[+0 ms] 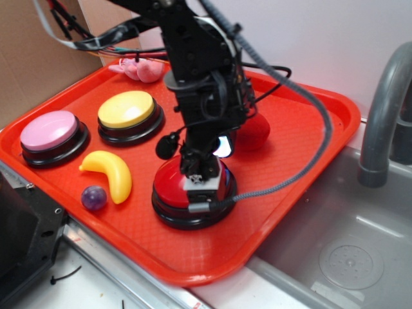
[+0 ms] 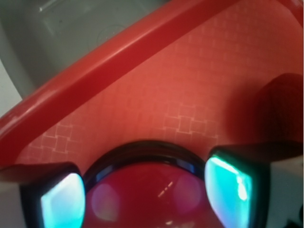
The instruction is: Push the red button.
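The black tool (image 1: 205,175) rests on top of the red button (image 1: 172,188), its fingers (image 2: 228,183) spread apart over the dome. Left of it lie a yellow banana (image 1: 111,174), yellow button (image 1: 126,109) and pink button (image 1: 49,131), all on an orange tray (image 1: 302,154). No readable writing shows.

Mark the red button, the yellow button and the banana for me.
red button (image 1: 172,183): exterior view, left side of its red dome, beside the gripper.
yellow button (image 1: 126,107): exterior view, middle of the yellow dome top.
banana (image 1: 116,174): exterior view, middle of its curved body.
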Robot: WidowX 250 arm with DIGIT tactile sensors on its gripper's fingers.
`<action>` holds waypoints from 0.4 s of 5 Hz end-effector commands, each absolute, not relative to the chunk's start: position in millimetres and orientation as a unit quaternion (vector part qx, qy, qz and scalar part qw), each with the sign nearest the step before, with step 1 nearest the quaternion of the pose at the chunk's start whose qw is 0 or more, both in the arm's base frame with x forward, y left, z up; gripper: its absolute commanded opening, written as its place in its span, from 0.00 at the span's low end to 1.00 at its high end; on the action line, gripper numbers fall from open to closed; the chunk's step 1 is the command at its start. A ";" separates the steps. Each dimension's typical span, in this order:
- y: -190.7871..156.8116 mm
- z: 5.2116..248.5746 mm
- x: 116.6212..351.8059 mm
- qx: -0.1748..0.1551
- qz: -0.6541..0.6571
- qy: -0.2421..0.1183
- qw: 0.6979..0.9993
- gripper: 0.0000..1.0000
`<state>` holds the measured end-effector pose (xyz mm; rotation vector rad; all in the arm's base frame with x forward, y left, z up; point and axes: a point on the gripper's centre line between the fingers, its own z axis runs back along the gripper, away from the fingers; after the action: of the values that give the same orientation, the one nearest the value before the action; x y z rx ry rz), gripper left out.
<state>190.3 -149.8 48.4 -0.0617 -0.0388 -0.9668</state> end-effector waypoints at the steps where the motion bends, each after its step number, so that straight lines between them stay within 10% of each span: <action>1: -154.6 105.4 178.4 -0.011 -0.433 -0.019 0.901 1.00; 2: -155.2 127.7 178.9 0.005 -0.424 -0.008 0.906 1.00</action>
<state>187.4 -141.0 104.0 0.0198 0.0638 -0.8733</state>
